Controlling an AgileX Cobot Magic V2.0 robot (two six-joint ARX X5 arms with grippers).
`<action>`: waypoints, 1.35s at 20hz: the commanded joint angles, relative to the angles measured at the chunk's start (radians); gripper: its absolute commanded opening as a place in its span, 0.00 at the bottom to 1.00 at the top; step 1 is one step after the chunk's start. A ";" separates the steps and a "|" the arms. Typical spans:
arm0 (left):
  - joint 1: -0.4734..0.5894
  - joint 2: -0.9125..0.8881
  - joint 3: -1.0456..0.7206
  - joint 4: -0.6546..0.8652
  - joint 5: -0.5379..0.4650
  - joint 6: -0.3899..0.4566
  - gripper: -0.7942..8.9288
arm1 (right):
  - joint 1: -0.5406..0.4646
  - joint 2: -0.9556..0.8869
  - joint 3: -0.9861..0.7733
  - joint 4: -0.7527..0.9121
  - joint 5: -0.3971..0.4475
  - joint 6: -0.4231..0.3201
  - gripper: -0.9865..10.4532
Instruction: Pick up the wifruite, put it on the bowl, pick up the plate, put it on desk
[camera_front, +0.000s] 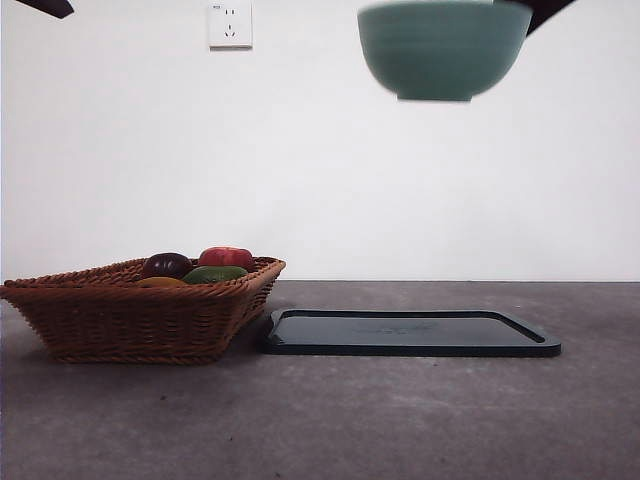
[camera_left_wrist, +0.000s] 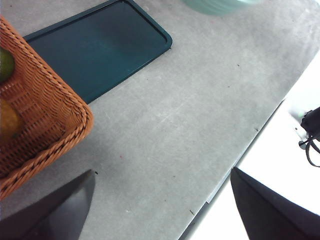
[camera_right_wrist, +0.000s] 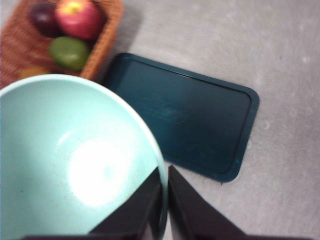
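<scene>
Front view: the right gripper pinches the rim of the bowl, hanging at the upper right of the frame above the tray. Left gripper is spread wide over the desk, beside the basket.

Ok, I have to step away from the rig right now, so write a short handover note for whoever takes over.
Right gripper: shut on the rim of the large round teal-green ceramic bowl, held high in the air above the dark teal rectangular tray. The bowl is empty.
Left gripper: open, holding nothing, waiting above the dark grey matte desk near the brown wicker basket.
All the fruit, a red apple, a dark plum, a green fruit and a yellow-orange fruit, lies in the basket.
Done: bowl lifted.
Left: set the bowl down, put fruit in it.
</scene>
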 joint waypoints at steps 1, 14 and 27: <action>-0.007 0.005 0.011 -0.007 0.002 0.008 0.53 | 0.055 -0.044 -0.098 0.037 0.005 0.020 0.09; -0.007 0.005 0.011 -0.011 0.002 0.008 0.53 | 0.162 0.084 -0.521 0.406 0.015 0.103 0.09; -0.006 0.005 0.011 -0.011 0.002 0.008 0.53 | 0.183 0.211 -0.521 0.442 0.008 0.126 0.22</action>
